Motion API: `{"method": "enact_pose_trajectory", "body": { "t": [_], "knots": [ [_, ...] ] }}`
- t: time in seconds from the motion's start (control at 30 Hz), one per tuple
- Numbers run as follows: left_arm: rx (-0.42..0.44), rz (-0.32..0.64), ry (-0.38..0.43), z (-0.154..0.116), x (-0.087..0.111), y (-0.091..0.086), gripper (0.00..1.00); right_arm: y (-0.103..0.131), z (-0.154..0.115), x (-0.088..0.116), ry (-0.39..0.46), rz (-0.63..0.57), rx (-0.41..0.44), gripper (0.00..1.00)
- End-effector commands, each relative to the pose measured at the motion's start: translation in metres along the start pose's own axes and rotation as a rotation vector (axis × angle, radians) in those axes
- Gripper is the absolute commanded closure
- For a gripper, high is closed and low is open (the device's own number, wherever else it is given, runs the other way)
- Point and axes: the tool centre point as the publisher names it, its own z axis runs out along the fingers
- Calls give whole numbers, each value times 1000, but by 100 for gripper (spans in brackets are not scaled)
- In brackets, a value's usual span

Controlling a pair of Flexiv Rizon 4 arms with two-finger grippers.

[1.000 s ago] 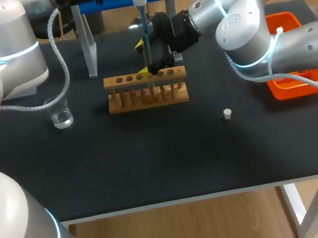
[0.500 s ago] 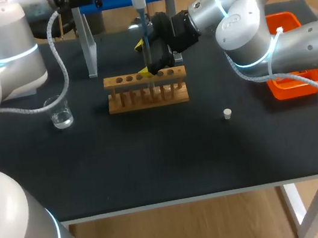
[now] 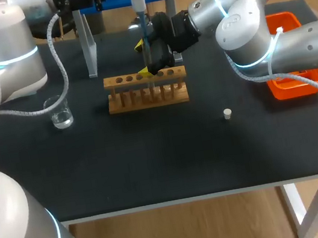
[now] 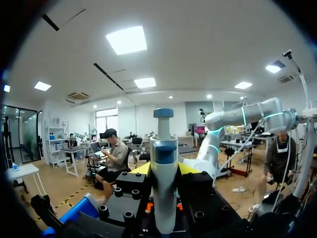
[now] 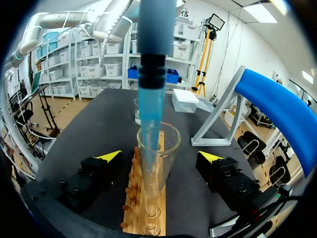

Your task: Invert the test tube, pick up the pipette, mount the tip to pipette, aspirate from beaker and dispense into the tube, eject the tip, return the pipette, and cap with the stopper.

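the black table [image 3: 155, 168] carries a wooden rack [image 3: 148, 97], beaker [image 3: 60, 114], white stopper [image 3: 227, 113] and orange tray [image 3: 301, 85].

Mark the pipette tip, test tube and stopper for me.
pipette tip [image 5: 151, 106]: right wrist view, on its blue body just above the tube's mouth.
test tube [image 5: 157, 171]: right wrist view, on its glass wall below the rim.
stopper [image 3: 227, 113]: head view, on its top face.

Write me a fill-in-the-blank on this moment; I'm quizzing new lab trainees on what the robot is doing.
The left gripper is shut on the ____. The blue tip dips into the mouth of the ____. That vessel stands in a wooden ____. The white stopper lies on the black ____.
Missing: pipette; test tube; rack; table.
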Motion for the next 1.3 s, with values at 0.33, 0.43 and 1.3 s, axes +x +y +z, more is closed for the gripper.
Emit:
{"method": "enact_pose_trajectory", "body": {
  "t": [0.33, 0.43, 1.3],
  "knots": [
    [-19, 31, -3, -1, 2, 3, 100, 1, -1, -1, 4, 0, 3, 0],
    [-20, 37, 0, -1, 1, 3, 100, 1, -1, -1, 4, 0, 3, 0],
    [-32, 62, 38, 4, 4, 14, 100, 1, -1, -1, 4, 0, 3, 0]
  ]
}}
